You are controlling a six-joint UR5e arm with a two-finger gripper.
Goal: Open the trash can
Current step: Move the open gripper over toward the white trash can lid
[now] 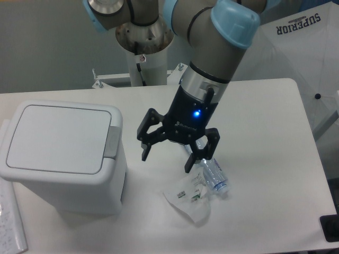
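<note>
A pale table (265, 211) stands before a grey wall (42, 42), the robot's white pedestal (144, 58) fixed at its far edge. At upper right, a white cloth (302, 58) carries the black word "SUPERIOR". The trash can (58, 159), white with its flat lid shut and a grey tab on the right rim, sits at the table's left side. The gripper (167, 157) hangs above the table's middle, fingers spread wide and holding nothing, a blue light glowing on its body. Partly beneath it lies a crushed clear bottle (214, 177) beside a crumpled wrapper (188, 198) whose print is too small to read
</note>
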